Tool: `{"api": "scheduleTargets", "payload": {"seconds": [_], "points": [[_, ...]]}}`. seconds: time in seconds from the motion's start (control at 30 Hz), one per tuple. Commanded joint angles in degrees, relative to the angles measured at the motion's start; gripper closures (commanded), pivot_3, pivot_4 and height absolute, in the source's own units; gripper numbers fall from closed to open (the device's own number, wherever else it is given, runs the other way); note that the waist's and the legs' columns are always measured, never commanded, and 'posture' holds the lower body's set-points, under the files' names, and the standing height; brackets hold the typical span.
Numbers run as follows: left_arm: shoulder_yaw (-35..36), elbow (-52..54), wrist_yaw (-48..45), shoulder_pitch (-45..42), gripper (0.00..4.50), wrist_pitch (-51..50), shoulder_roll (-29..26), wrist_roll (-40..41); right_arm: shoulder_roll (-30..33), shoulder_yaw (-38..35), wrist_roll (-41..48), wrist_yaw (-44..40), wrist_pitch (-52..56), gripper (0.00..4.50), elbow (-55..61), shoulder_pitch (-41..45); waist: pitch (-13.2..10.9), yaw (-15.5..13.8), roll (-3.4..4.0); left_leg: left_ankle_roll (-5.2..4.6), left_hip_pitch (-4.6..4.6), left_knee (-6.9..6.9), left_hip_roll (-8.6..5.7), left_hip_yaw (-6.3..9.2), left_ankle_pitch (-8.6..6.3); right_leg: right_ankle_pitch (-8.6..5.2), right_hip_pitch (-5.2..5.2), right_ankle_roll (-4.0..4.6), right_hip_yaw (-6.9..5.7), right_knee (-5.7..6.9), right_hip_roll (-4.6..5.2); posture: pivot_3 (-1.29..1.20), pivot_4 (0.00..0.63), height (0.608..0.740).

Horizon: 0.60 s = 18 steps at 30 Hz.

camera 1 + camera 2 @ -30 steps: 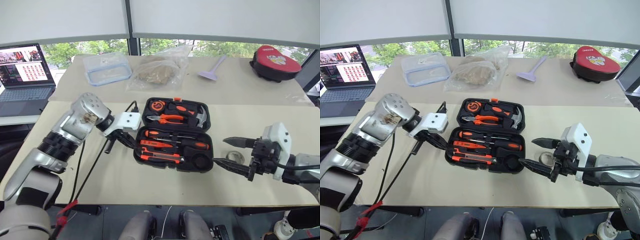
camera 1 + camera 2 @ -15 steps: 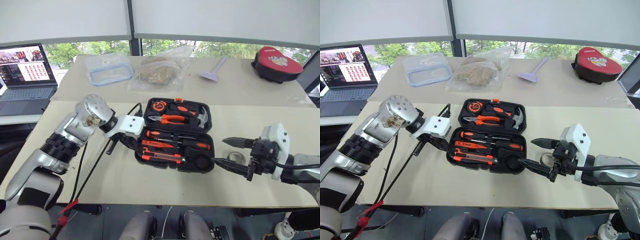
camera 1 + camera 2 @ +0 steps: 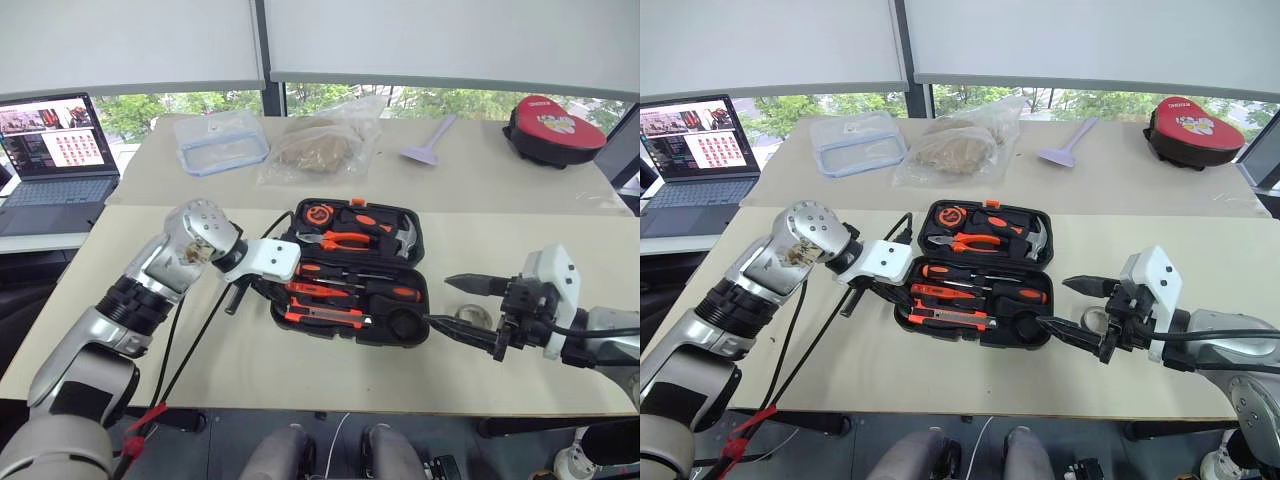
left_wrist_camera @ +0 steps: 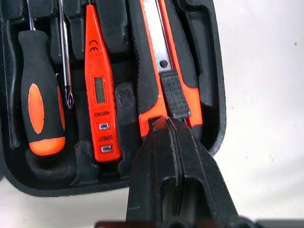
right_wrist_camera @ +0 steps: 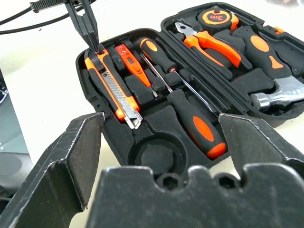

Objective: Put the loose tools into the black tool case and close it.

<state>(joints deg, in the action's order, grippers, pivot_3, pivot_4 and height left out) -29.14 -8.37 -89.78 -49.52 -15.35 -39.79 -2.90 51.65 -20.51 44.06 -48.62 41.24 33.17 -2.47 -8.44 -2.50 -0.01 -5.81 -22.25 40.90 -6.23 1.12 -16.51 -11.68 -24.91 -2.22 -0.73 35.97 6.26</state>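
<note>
The black tool case (image 3: 283, 300) lies open in the middle of the table. In its near half lie the utility knife (image 4: 164, 61), the slim orange screwdriver (image 4: 97, 85) and two black-and-orange screwdrivers (image 5: 197, 124); a round recess (image 5: 156, 154) is empty. My left gripper (image 4: 166, 124) is shut with nothing in it, its tips at the knife's butt end by the case's left edge. My right gripper (image 3: 458, 305) stands open to the right of the case. The grey tape roll (image 3: 470, 316) lies on the table below its fingers.
Pliers (image 3: 335, 237), a hammer (image 3: 402, 235) and a tape measure (image 3: 318, 212) sit in the case's far half. On the far table are a clear container (image 3: 222, 140), a plastic bag (image 3: 320, 140), a purple scraper (image 3: 428, 140) and a red-and-black pouch (image 3: 555, 125). A laptop (image 3: 50, 150) stands far left.
My left gripper has moved right and slightly down at the case's left end. The right gripper and the tape roll have stayed put.
</note>
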Motion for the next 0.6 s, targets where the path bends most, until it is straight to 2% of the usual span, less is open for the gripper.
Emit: {"api": "scheduleTargets", "payload": {"seconds": [0.03,0.3,0.43,0.53,0.6], "points": [[-3.58,-1.67,0.20,2.35,4.47,-1.32,1.94,-2.33,0.44,-0.63,0.61,-0.26,-0.49,0.00,0.54,1.31,0.00,0.01,0.00,0.00,-0.01,0.00,0.00,0.00,0.00,0.00,0.01,0.00,0.00,0.00,0.00,0.00,0.150,0.722],[-3.44,-3.05,0.46,2.64,4.47,-0.54,2.70,-3.22,0.41,-0.19,0.49,-0.30,-0.28,0.00,0.27,2.15,0.00,0.01,0.00,0.00,0.00,-0.01,0.00,-0.01,0.00,0.00,0.03,0.00,0.01,-0.01,0.01,0.00,0.150,0.722],[-1.41,-4.30,0.09,1.95,4.47,-0.05,0.61,-2.79,0.59,-0.39,0.48,-0.49,-0.28,0.00,0.25,1.88,0.00,0.09,-0.01,0.01,0.01,-0.02,0.01,0.00,0.00,0.00,0.05,0.00,0.01,-0.01,0.01,0.00,0.150,0.722],[1.28,-4.61,-1.46,0.67,4.47,-1.18,-0.95,-0.81,0.82,-0.66,0.46,-0.73,-0.30,0.00,0.06,1.88,0.00,0.38,-0.02,0.01,-0.02,-0.03,0.04,0.00,0.00,0.00,0.00,0.00,0.02,0.01,-0.01,0.00,0.150,0.722],[2.96,-2.54,-2.47,-0.48,4.47,-4.00,-1.96,3.40,0.87,-0.82,0.39,-0.95,-0.40,0.00,0.01,1.70,-0.02,0.90,-0.04,0.03,-0.05,-0.07,0.05,-0.03,0.01,0.00,-0.06,0.01,0.06,0.03,-0.04,0.00,0.150,0.722]]}}
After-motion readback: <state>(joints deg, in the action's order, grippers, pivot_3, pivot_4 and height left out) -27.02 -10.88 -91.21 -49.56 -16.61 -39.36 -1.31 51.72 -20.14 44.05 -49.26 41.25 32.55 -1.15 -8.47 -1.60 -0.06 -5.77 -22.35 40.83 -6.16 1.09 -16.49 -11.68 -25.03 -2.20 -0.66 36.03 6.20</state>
